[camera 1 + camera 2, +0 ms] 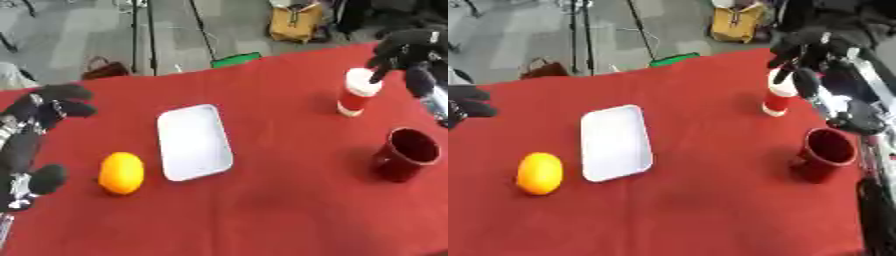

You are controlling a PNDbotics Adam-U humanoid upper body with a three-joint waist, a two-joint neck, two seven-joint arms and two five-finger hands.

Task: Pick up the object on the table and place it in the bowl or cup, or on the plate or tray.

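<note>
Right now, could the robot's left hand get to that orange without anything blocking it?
Probably yes. The left hand hovers open just left of the orange, with only bare red tablecloth between them. The white tray lies on the orange's far side, out of the way.

— What lies beyond your worktop [289,210]?
— Grey floor [70,40] across the upper frame, black stand legs [150,35] at top centre, a yellow bag [296,22] upper right, something green [236,59] at my red cloth's far edge.

Matt red cloth [289,210] covers the table — smooth white tray [194,142], glossy mug [406,154].
</note>
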